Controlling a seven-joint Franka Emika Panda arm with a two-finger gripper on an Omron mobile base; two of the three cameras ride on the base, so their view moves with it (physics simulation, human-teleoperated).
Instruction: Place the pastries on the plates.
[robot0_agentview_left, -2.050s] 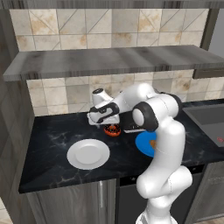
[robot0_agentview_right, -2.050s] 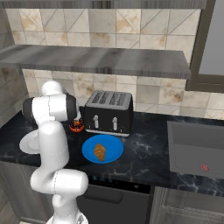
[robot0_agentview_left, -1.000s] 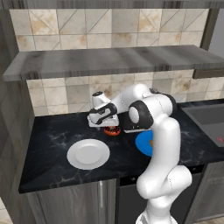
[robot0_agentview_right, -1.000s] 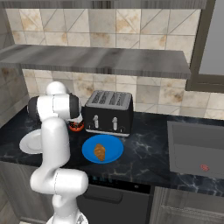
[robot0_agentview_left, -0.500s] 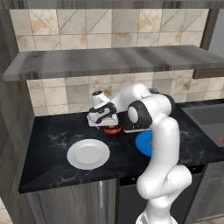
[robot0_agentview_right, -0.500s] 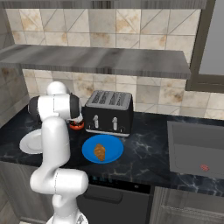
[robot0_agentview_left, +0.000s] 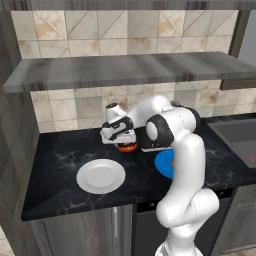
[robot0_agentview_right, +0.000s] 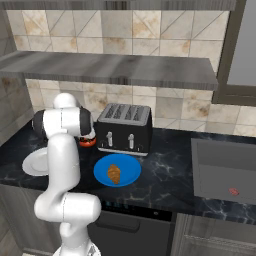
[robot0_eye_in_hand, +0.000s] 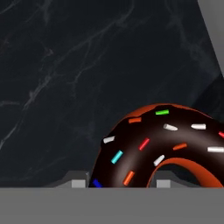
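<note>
Roughly half done — one croissant (robot0_agentview_right: 114, 173) lies on the blue plate (robot0_agentview_right: 130, 169), off to one side of the jaws. One donut (robot0_eye_in_hand: 164, 144) sits right at the gripper (robot0_agentview_left: 125, 142), above the counter (robot0_agentview_left: 60, 170); whether the jaws grip it cannot be told. One white plate (robot0_agentview_left: 101, 175), near the jaws, awaits it. Pastries two, plates two.

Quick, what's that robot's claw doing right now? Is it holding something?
Gripper: down at the donut just above the counter; whether it is open or shut on it cannot be told.
</note>
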